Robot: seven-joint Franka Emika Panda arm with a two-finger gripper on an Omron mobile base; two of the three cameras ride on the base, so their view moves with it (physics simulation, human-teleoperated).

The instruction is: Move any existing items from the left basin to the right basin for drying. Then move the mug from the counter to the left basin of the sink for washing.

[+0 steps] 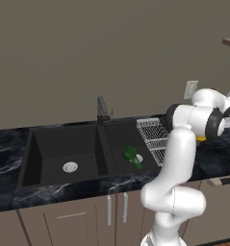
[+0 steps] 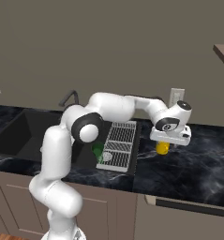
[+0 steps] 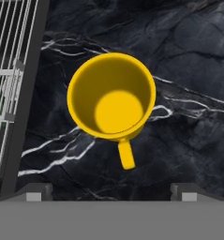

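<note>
Standing on the black marble counter (image 2: pixel 193 164), just right of the sink (image 1: pixel 34 139), the yellow mug (image 3: pixel 111 96) sits upright, mouth up, handle toward the camera in the hand view. The gripper (image 2: pixel 170 137) hangs directly above it, fingers spread wide, nothing between them. The wire rack (image 2: pixel 119 143) borders the counter edge beside the mug. The green bottle (image 1: pixel 132 155) lies in the right basin (image 1: pixel 121 141) by the drain. The left basin (image 1: pixel 54 158) shows bare floor around its drain. Plain wall behind.
</note>
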